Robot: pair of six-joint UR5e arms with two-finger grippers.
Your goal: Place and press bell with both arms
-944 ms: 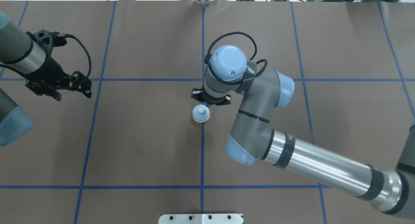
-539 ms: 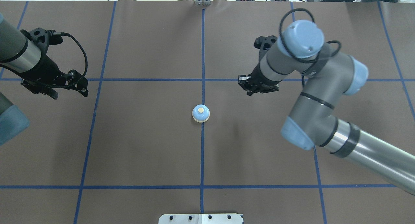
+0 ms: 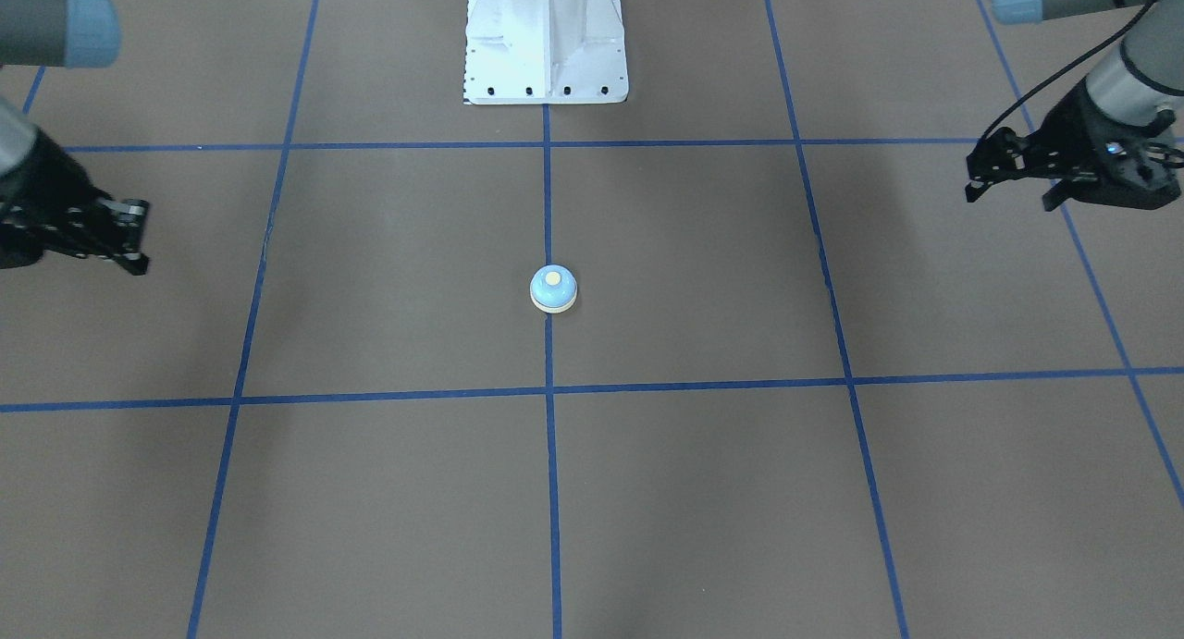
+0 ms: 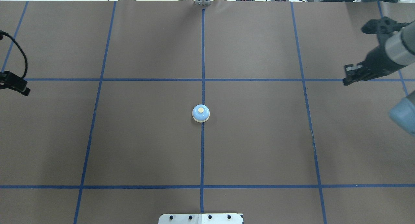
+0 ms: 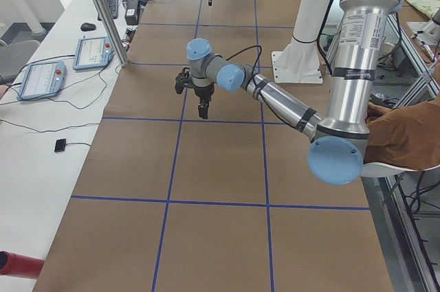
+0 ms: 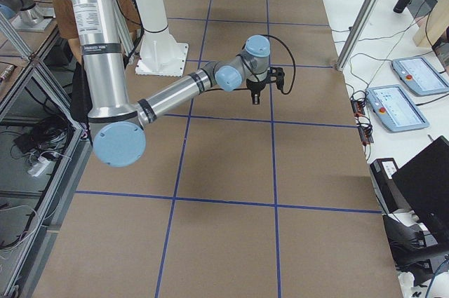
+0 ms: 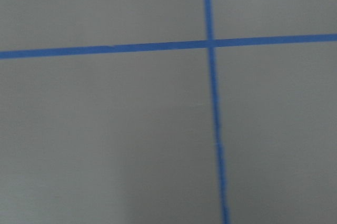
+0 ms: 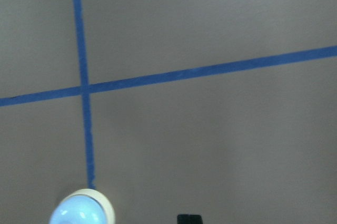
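Bell [image 4: 201, 113] stands upright on the centre tape line [image 4: 202, 55], mid-table, with bare brown mat [image 4: 146, 136] all round. Left gripper [image 4: 19, 87] and right gripper [image 4: 348, 78] hang near opposite side edges, well apart from it. Right fingertips look pressed together, left wide open; arm label [image 5: 359, 31] too small to read.

No text, label or number is legible.

Your table is covered by a brown mat [image 4: 146, 136] marked into squares with blue tape [image 4: 202, 159], and a white pedestal [image 3: 546, 38] stands on it. On your side bench lie two screen pendants [image 5: 41, 80], a keyboard [image 5: 110, 2] and a mouse [image 5: 87, 27].
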